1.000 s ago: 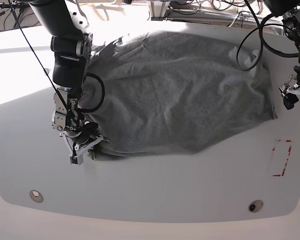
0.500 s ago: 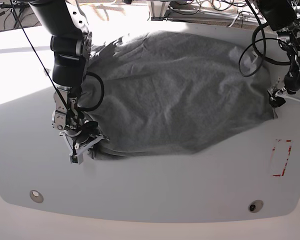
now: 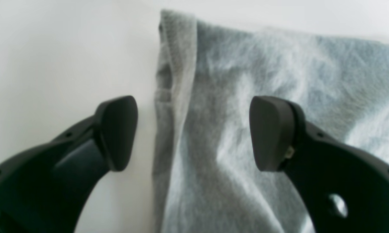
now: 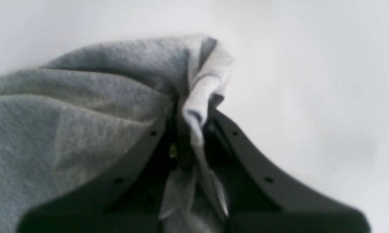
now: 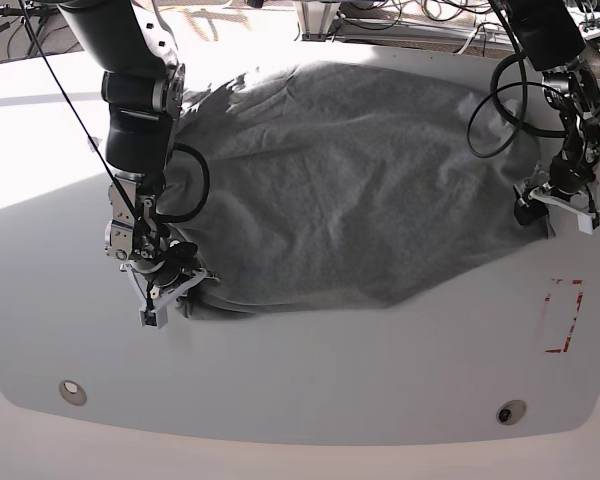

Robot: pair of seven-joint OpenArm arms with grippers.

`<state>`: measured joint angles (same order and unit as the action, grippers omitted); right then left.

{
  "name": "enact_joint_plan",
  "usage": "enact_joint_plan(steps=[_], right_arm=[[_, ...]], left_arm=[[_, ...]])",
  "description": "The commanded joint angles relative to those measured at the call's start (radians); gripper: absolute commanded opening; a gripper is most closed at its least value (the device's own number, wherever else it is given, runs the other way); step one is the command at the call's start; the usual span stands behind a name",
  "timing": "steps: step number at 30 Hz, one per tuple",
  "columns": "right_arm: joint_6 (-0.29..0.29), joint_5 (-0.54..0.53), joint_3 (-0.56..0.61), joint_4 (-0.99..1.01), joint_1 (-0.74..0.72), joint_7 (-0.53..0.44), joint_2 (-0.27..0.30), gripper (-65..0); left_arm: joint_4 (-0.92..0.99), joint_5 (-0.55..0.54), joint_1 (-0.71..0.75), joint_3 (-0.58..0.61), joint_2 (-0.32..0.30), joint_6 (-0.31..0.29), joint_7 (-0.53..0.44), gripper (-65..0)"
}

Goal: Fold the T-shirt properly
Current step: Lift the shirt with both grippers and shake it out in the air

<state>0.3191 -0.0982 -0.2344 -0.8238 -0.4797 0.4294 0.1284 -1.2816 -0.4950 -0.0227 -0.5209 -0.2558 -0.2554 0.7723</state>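
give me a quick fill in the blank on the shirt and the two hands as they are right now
1. The right hand is ____ on a bunched corner of the T-shirt.
2. The left hand stands ____, one finger over the bare table and one over the cloth.
3. The left hand straddles the shirt's ____, gripping nothing.
4. In the base view, the red marking on the table is ____ by the shirt.

Missing words: shut; open; edge; not covered
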Motion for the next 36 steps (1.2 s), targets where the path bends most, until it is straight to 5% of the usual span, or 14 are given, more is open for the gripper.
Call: enact_joint_plan(steps=[1,8,12,15,16,24,36], right_arm=[[0.008,-0.008,-0.001,-0.021,-0.03,-0.022,0.009,-65.0],[0.008,-0.008,-0.001,-0.048,-0.014,-0.022,0.009,-65.0],[0.008,-0.008,-0.001,-0.087,-0.001,-0.022,0.009,-65.0],[0.008,-0.008,-0.001,-0.114,0.019,-0.016,0.009,-65.0],[0.008,-0.008,0.0,-0.127,0.025,-0.014,0.009,-65.0],[0.008,-0.01,-0.003,-0.3,0.072,0.082,0.007,-65.0],[0.008,-0.01,-0.035,-0.787,0.197,0.32,0.014,-65.0]], left_arm=[[0.02,-0.003,-0.012,0.037,-0.001,0.0,0.039,-13.9],[0.023,-0.004,-0.009,0.049,0.0,0.0,0.071,-19.9],[0.03,-0.004,-0.009,0.051,0.0,0.0,0.072,-40.3],[0.03,-0.003,-0.012,0.051,0.0,0.0,0.068,-63.5],[0.03,-0.001,-0.013,0.051,0.0,0.0,0.071,-65.0],[-0.082,-0.004,-0.007,0.051,0.0,0.0,0.077,-65.0],[-0.548,-0.006,-0.013,0.044,0.0,0.0,0.226,-65.0]])
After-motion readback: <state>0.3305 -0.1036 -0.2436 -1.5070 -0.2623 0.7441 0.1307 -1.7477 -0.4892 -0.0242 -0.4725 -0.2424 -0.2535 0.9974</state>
